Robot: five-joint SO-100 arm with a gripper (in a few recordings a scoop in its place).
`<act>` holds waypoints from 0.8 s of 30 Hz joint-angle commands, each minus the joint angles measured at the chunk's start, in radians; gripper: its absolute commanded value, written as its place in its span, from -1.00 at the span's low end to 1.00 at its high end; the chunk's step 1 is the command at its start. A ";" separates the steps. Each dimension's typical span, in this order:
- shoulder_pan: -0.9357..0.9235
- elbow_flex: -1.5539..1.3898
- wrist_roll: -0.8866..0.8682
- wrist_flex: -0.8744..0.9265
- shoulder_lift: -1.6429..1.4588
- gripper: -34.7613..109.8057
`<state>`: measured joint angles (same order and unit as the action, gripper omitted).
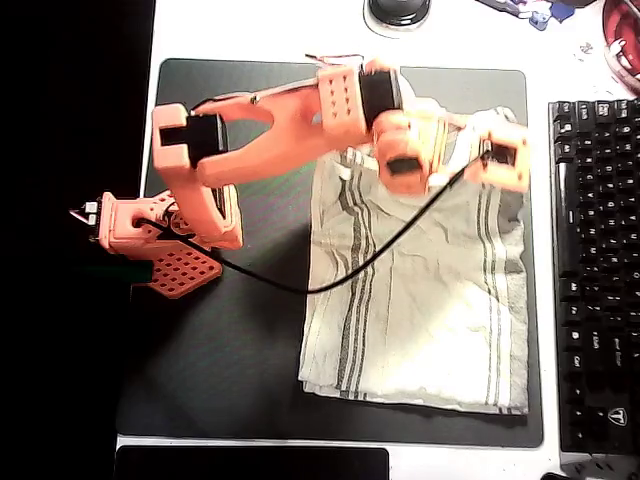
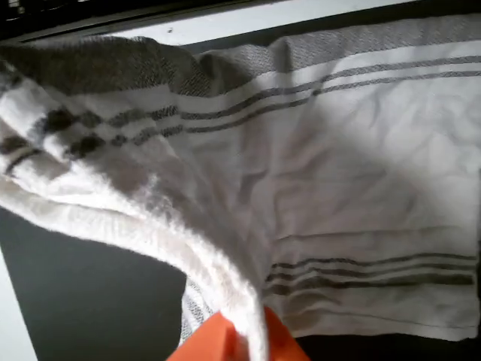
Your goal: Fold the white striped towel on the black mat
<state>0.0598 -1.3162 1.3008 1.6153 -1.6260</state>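
The white striped towel [image 1: 430,300] lies wrinkled on the right half of the black mat [image 1: 230,340], its grey stripes running top to bottom in the overhead view. My orange arm reaches over the towel's far edge, and the gripper [image 1: 503,155] sits at the middle of the towel's top edge. In the wrist view a thick fold of the towel [image 2: 361,195] rises from the mat and runs down between two orange fingers [image 2: 218,342] at the bottom edge. The gripper [image 2: 240,335] looks shut on that raised towel edge. The fingertips show on both sides of the cloth.
A black keyboard [image 1: 595,270] runs along the right edge of the mat. The arm's base [image 1: 170,240] stands at the mat's left side, and its black cable [image 1: 350,270] crosses the towel. A dark pad [image 1: 250,463] lies below the mat. A round dark object [image 1: 398,10] sits on the white desk above.
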 commanded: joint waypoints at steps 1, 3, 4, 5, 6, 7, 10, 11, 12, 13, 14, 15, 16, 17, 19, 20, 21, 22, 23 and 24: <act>-0.087 0.040 0.055 0.015 -0.067 -0.52; -0.144 0.052 0.083 0.020 -0.066 -0.52; -0.172 0.061 0.094 0.025 -0.066 -0.52; -0.201 0.074 0.107 0.032 -0.063 -0.52; -0.233 0.086 0.121 0.040 -0.061 -0.52; -0.262 0.097 0.133 0.049 -0.060 -0.52; -0.353 0.104 0.181 0.051 -0.057 -0.52; -0.382 0.098 0.198 0.043 -0.054 -0.52; -0.408 0.087 0.213 0.029 -0.049 -0.52; -0.433 0.069 0.230 0.012 -0.043 -0.52; -0.456 0.049 0.242 -0.009 -0.035 -0.52; -0.477 0.029 0.256 -0.031 -0.025 -0.52; -0.497 0.008 0.267 -0.060 -0.018 -0.52; -0.517 -0.009 0.276 -0.089 -0.006 -0.52; -0.554 -0.040 0.301 -0.140 0.023 -0.52; -0.571 -0.049 0.311 -0.163 0.038 -0.52; -0.586 -0.058 0.321 -0.176 0.054 -0.52; -0.597 -0.067 0.324 -0.189 0.069 -0.52; -0.606 -0.080 0.331 -0.196 0.081 -0.52; -0.615 -0.095 0.331 -0.215 0.094 -0.52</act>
<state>-0.5200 -1.3790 1.6122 1.4343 -1.5340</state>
